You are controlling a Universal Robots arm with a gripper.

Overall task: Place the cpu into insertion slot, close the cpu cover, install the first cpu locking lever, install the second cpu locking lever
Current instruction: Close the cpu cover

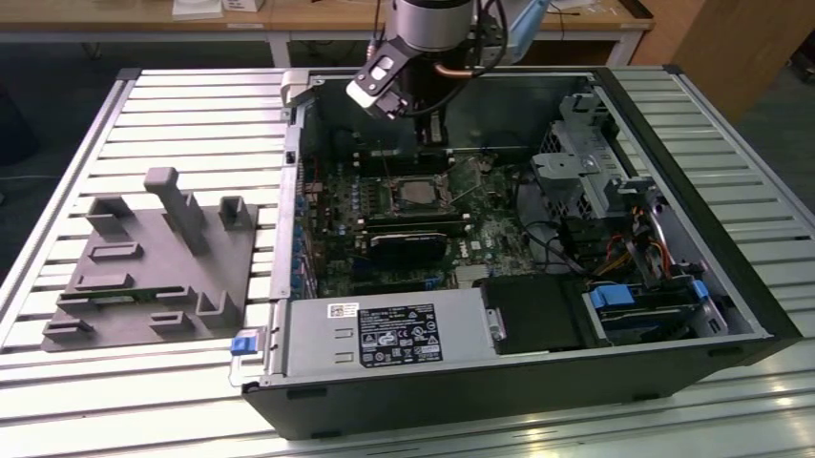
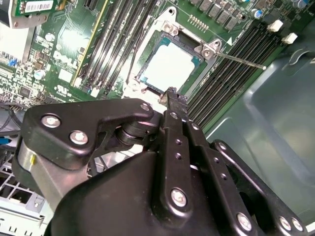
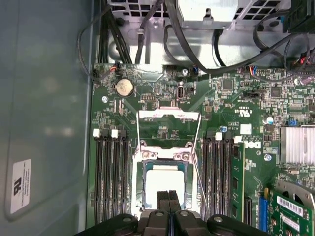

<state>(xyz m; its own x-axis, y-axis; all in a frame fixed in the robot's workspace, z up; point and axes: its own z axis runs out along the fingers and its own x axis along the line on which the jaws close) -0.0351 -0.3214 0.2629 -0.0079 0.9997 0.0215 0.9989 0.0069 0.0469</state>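
The cpu (image 3: 165,183) lies flat in the insertion slot (image 3: 139,184), its pale metal top showing in both wrist views (image 2: 170,66). In the exterior view it sits mid-board (image 1: 410,194). The cpu cover (image 3: 169,114) is swung open past one edge of the socket, a thin silver frame. A thin wire locking lever (image 2: 241,60) sticks out unlatched beside the socket. My gripper (image 3: 169,197) hovers just above the cpu's near edge, fingers shut together with nothing between them (image 2: 171,94). The arm reaches down into the case from the back (image 1: 436,143).
Long black memory slots (image 3: 108,177) flank the socket on both sides. A black card (image 1: 410,239) lies in front of it. Drive cage (image 1: 586,162), cables and a power supply (image 1: 382,334) fill the case. A grey fixture (image 1: 153,258) stands on the slatted table.
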